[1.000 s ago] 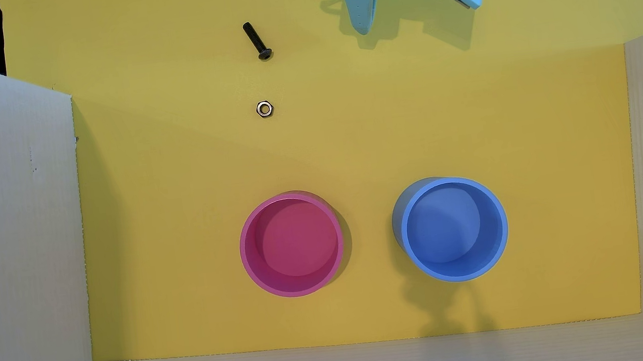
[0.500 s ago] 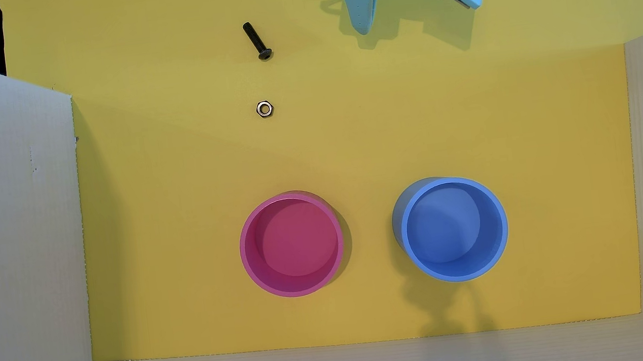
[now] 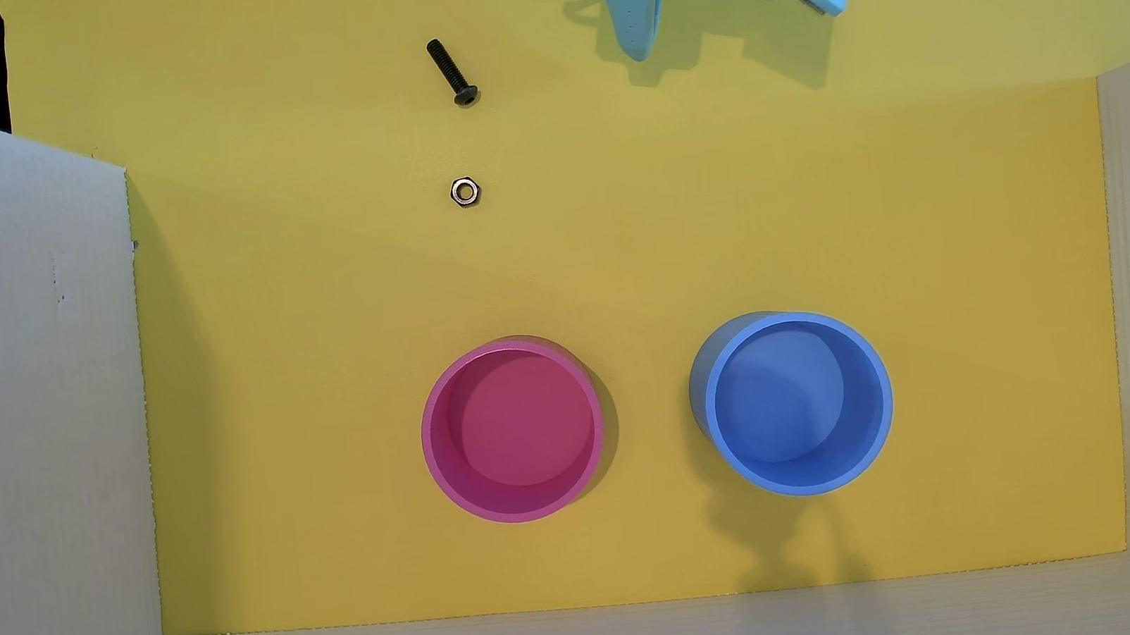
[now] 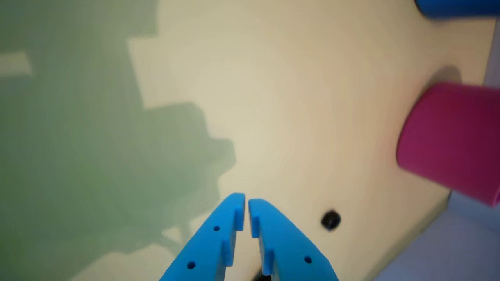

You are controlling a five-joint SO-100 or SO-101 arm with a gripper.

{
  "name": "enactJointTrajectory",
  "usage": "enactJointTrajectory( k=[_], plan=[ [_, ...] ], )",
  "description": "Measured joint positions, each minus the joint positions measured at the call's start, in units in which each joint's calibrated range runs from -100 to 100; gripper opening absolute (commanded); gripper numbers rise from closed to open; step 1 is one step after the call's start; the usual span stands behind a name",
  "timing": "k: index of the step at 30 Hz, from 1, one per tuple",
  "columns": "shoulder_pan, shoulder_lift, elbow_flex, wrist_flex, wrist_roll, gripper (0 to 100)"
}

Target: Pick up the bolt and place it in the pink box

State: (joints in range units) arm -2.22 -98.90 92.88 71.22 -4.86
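Note:
In the overhead view the black bolt (image 3: 453,72) lies flat on the yellow mat near the top, head toward the bottom. The round pink box (image 3: 432,439) stands with nothing in it, lower and near the middle. My light-blue gripper (image 3: 637,53) hangs at the top edge, to the right of the bolt and well apart from it. The wrist view shows the gripper (image 4: 246,200) shut, only a thin slit between its fingers and nothing held. The pink box (image 4: 449,136) is at the right there. A small dark blob (image 4: 331,219) lies right of the fingers, too blurred to identify.
A silver hex nut (image 3: 464,192) lies between the bolt and the pink box. A blue round container (image 3: 883,392) stands to the right of the pink one and shows at the top right of the wrist view (image 4: 457,7). White corrugated walls (image 3: 16,439) close in the left, right and bottom.

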Motion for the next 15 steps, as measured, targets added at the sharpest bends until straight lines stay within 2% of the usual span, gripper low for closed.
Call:
enactJointTrajectory(
  k=[4,9,15],
  plan=[
    [7.95,0.17,-4.23,-1.46,0.68,1],
    [19.39,0.08,-7.93,-7.28,4.64,2],
    [21.87,0.25,-8.83,-8.05,5.03,2]
  ],
)
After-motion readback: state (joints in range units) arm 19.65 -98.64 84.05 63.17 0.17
